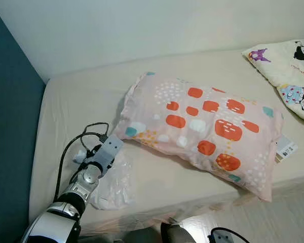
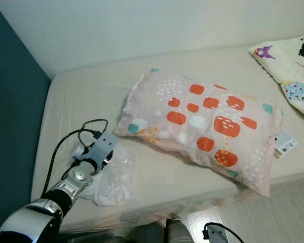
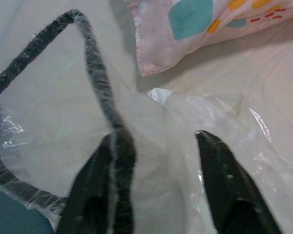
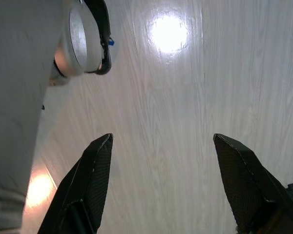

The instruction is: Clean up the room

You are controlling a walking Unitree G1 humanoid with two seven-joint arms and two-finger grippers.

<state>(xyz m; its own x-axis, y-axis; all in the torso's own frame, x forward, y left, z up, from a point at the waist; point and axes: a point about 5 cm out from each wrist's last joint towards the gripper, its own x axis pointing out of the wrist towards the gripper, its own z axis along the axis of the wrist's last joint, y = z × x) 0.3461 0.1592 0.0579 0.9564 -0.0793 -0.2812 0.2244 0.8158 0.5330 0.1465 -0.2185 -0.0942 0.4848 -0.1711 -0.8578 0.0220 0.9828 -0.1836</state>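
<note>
Hovering lower left of frame, left gripper (image 3: 156, 185) fingers spread over clear plastic bag (image 1: 114, 182) lying on bed (image 1: 66, 106) beside pillow (image 1: 202, 126); judging bag light, limp, slippery, best pinching a bunched fold.

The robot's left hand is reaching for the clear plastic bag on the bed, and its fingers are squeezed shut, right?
Not quite. The left hand is at the clear plastic bag on the bed, but its fingers are spread open, as the left wrist view shows.
</note>
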